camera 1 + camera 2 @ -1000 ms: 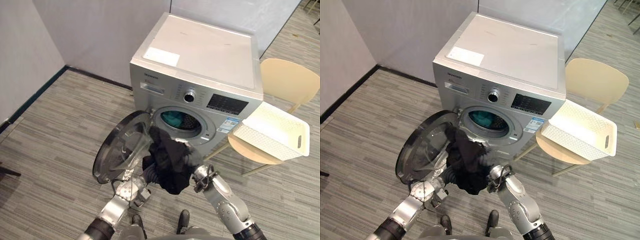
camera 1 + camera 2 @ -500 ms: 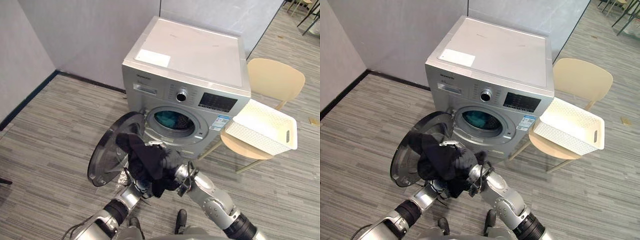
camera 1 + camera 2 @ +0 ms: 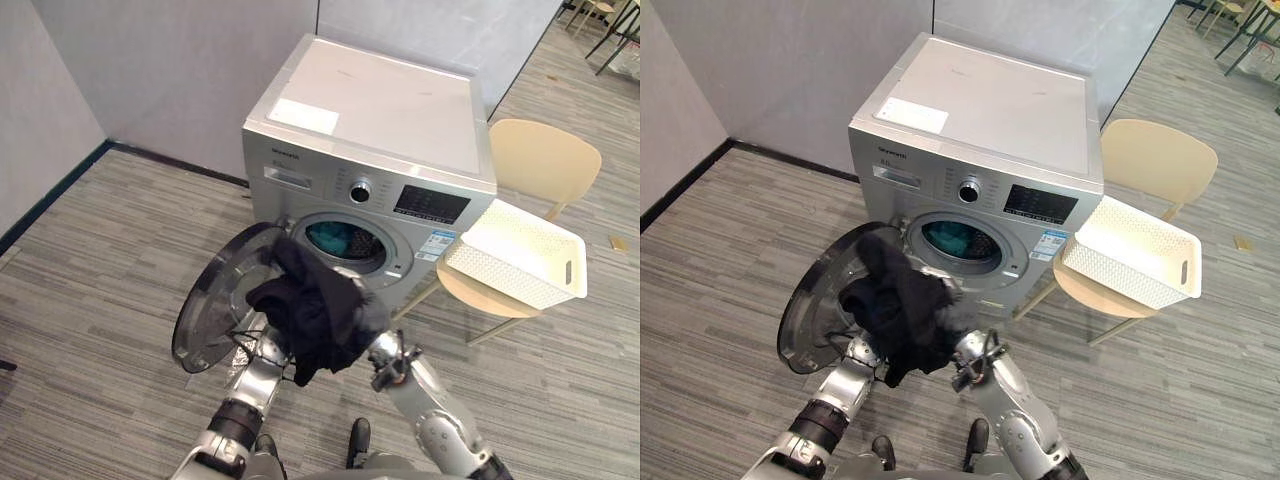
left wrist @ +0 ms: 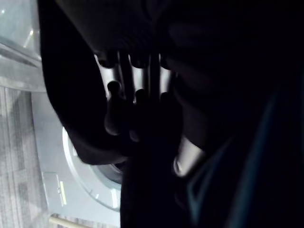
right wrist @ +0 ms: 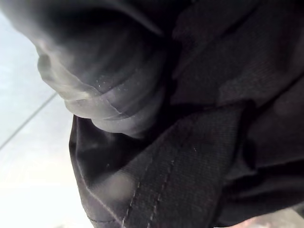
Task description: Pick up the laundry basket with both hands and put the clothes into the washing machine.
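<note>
One washing machine point(image 3: 380, 110) against grey wall. Round door point(image 3: 215, 300) swung wide to left, its rim just beside garment. Drum mouth partly covered, one teal cloth point(image 3: 330, 238) inside. One black garment point(image 3: 315, 305) held up before mouth, lower end hanging free. Left hand point(image 4: 135, 78) curled into garment. Right hand point(image 3: 388, 360) gripping garment's right edge. One white basket point(image 3: 500, 275) on one beige chair point(image 3: 545, 155), just right of machine. Bare floor point(image 3: 100, 260) stretches left of door.

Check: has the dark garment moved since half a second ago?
Yes: the dark garment has risen; its top now reaches level with the washing machine's drum opening.
</note>
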Motion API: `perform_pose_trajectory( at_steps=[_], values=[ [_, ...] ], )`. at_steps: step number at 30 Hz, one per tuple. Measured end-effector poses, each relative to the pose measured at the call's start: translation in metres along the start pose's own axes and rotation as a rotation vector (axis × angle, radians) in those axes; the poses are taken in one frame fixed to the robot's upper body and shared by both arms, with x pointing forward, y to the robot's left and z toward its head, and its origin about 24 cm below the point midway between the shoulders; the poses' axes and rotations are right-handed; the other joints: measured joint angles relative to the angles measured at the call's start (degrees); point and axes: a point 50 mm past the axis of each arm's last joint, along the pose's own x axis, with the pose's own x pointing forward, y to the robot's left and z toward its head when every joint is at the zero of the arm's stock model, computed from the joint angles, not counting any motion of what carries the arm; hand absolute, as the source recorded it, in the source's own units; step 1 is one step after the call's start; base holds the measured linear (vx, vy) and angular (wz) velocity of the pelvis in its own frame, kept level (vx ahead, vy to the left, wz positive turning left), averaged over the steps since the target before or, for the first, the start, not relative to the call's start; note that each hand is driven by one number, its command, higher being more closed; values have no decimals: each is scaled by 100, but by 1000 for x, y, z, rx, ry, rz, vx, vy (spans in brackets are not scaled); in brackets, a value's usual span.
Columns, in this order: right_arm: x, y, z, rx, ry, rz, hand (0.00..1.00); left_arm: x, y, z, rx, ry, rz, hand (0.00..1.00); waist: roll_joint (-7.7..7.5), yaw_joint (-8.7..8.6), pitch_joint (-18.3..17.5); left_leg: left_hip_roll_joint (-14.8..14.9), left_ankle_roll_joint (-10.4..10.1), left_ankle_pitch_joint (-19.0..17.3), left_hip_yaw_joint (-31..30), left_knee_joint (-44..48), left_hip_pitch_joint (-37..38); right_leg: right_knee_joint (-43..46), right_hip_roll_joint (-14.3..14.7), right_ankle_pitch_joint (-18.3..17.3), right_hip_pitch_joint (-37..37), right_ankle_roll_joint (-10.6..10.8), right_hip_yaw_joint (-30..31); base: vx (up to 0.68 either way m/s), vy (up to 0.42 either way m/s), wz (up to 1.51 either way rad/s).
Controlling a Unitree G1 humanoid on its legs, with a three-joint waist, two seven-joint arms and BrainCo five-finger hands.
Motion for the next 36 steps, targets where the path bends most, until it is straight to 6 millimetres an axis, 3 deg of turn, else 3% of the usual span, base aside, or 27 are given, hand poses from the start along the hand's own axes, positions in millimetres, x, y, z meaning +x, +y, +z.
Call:
perform_pose_trajectory(
  at_steps=[12,26,27,36],
  values=[
    [-70,-57,26,-10,-173,-436,100,-40,22,3,-272,-73,194,100,-1,142,1,-1,30,-35,-139,-64,-39,-1,-10,-15,24,63,-89,23,8,5],
    [-92,-71,31,-2,-247,-616,100,-57,32,18,-479,-163,255,100,33,131,23,-101,36,-25,-71,-382,325,20,-27,46,167,142,-70,12,19,-4],
    [-94,-72,31,-3,-252,-637,0,-58,34,18,-493,-167,264,100,48,126,34,-98,39,-28,-64,-387,346,33,-23,46,171,142,-71,29,14,-3],
    [-104,-80,27,11,-269,-719,0,-66,51,35,-557,-266,325,100,156,131,110,-118,69,-55,-87,-458,465,80,-36,46,242,141,-95,0,4,1]
  ],
)
